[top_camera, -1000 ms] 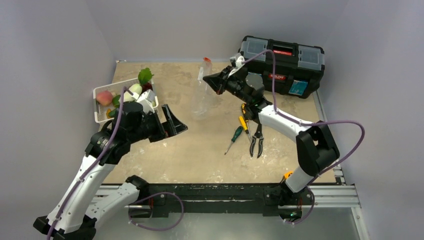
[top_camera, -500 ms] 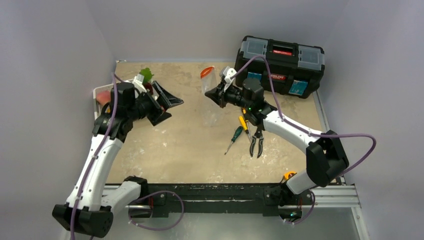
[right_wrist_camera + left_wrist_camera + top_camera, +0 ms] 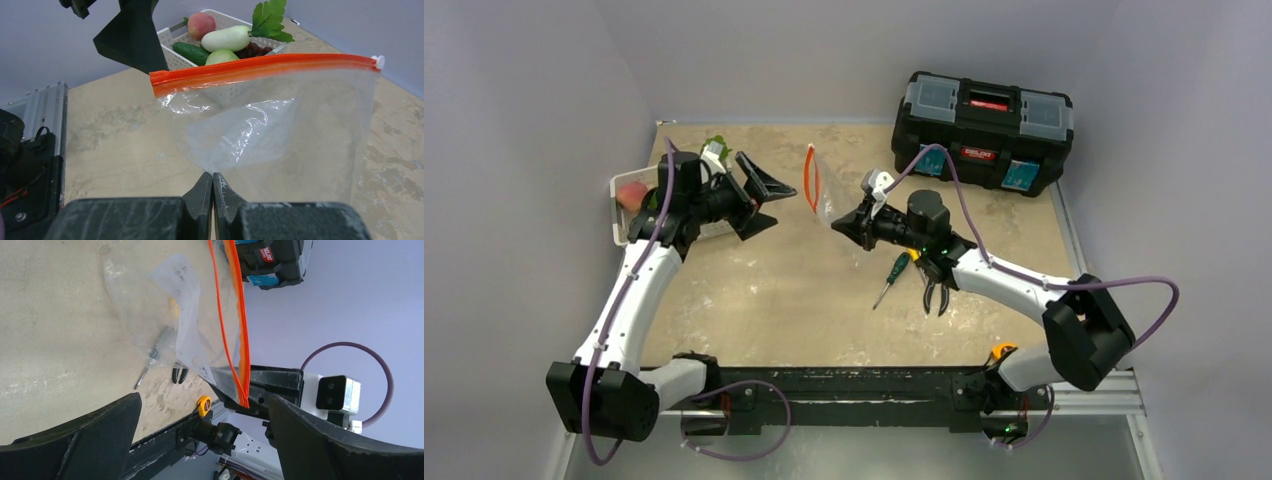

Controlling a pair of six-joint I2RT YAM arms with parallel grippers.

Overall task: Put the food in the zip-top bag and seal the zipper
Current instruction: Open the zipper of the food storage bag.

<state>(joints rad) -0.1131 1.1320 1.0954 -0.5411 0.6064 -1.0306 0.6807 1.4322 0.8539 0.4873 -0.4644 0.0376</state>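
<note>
Zip-top bag [image 3: 832, 205] hangs in the air, pinched at one edge by my right gripper [image 3: 840, 224], whose jaws are pressed together on the clear film. In the right wrist view the plastic rises straight off those jaws, and the zipper [image 3: 260, 67] runs across the far edge. My left gripper [image 3: 759, 198] is spread wide and holds nothing. It faces the orange edge with a gap of air between, and in its own view the two orange lips seem slightly parted. Just behind the left gripper sits the white basket [image 3: 621, 222] with the peach [image 3: 201, 25], cucumber [image 3: 192, 51] and leafy green [image 3: 270, 20] inside. Under the right arm, behind its gripper, lie a screwdriver [image 3: 891, 278] and pliers [image 3: 936, 290]. The black toolbox [image 3: 984, 125] stands well beyond, at the table's far edge.
</note>
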